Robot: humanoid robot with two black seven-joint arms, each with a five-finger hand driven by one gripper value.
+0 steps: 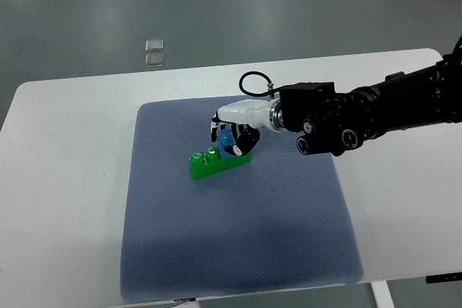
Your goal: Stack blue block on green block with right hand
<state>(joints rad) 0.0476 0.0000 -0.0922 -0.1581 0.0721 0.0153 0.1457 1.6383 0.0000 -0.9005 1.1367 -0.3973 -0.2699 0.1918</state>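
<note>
A long green block lies on the blue-grey mat, angled slightly, with studs showing on its left end. A small blue block sits on top of the green block's right part. My right hand, white with black fingertips, reaches in from the right and its fingers curl around the blue block. The thumb is in front of the block and the other fingers are behind it. The black right arm stretches across the table's right side. Whether the blue block is pressed fully down is hidden by the fingers.
The mat lies on a white table. Two small clear squares lie on the grey floor beyond the table's far edge. A black cable loop rises from the wrist.
</note>
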